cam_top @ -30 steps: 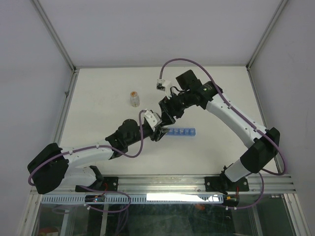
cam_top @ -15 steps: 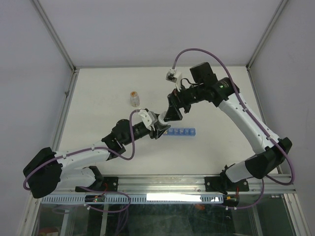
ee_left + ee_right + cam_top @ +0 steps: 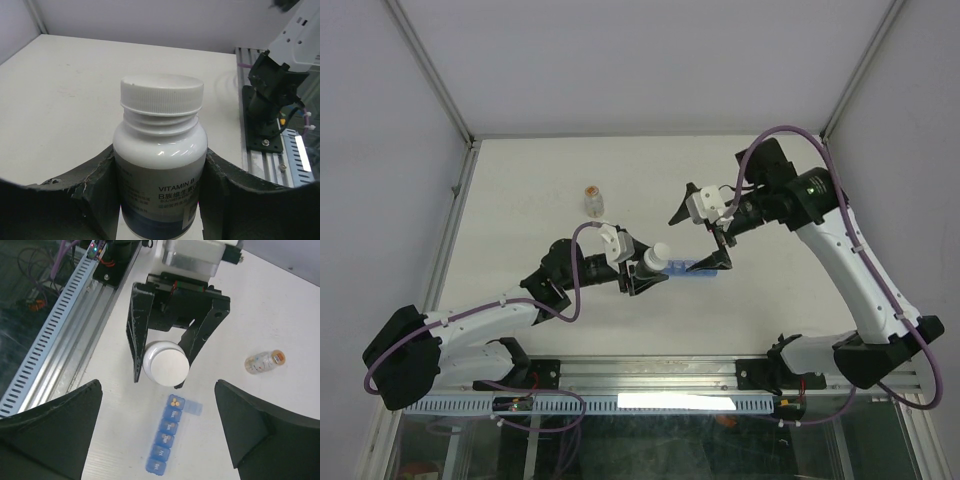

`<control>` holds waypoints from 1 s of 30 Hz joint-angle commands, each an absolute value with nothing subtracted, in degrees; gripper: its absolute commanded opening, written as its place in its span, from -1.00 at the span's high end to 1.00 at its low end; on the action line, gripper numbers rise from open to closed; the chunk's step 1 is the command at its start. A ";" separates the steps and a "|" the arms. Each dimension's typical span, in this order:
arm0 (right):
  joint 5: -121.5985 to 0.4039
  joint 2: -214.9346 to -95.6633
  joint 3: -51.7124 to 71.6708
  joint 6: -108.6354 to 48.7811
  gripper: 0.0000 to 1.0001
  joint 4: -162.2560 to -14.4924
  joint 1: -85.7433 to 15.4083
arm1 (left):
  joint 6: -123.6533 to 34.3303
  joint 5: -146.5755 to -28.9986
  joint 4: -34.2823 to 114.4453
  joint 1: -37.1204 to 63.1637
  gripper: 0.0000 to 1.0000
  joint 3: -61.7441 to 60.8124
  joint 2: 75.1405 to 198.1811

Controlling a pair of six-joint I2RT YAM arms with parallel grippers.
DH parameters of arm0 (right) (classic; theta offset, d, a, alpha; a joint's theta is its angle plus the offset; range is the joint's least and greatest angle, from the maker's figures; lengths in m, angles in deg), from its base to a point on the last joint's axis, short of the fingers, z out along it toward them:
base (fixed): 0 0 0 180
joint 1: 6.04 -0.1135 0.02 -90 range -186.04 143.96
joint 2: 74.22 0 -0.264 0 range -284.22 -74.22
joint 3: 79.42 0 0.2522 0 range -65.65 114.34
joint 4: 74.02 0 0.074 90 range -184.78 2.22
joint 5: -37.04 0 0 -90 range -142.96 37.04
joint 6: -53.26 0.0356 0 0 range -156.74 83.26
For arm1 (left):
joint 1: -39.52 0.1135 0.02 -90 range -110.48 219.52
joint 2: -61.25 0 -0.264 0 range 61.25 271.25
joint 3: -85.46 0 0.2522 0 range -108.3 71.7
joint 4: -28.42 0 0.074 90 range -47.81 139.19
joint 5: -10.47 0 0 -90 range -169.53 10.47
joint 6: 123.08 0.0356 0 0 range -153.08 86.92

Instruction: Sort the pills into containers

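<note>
My left gripper point(image 3: 648, 270) is shut on a white vitamin bottle point(image 3: 658, 257) with a dark band, its cap on; both fingers press the bottle's sides point(image 3: 160, 165). The blue containers point(image 3: 167, 435) lie flat just beyond the bottle's cap. Their end compartment nearest the bottle stands open, with three orange pills point(image 3: 174, 401) inside. My right gripper point(image 3: 157, 432) hangs wide open above the strip, holding nothing. From above, the containers point(image 3: 692, 266) show partly under one right fingertip point(image 3: 718, 262), and the right gripper point(image 3: 702, 235) is right of the bottle.
A small clear vial point(image 3: 593, 200) with an orange cap stands at the back left of the table; it also shows in the right wrist view point(image 3: 265, 361). The aluminium rail point(image 3: 60, 340) with the arm bases runs along the near edge.
My right gripper has opened, let go of the bottle's top and pulled back to the right. The left gripper has carried the bottle slightly up and nearer.
</note>
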State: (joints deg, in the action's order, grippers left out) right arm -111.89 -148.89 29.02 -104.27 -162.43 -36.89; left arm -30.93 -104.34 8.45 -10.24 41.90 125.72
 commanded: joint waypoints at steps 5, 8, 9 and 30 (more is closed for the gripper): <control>-111.81 -151.00 25.21 -115.60 -0.78 -160.05 -39.34 | -34.44 -112.69 6.70 -9.46 1.00 39.93 124.55; -111.06 -151.12 24.02 -114.58 -0.64 -158.74 -40.49 | -34.90 -112.99 5.77 -9.43 1.00 39.90 124.86; -111.01 -151.05 23.55 -114.56 -0.60 -158.52 -40.89 | -35.11 -113.05 5.18 -9.40 1.00 39.99 124.96; -109.55 -151.47 22.45 -109.39 -0.03 -155.45 -44.79 | -35.86 -113.62 4.00 -9.35 1.00 40.33 125.46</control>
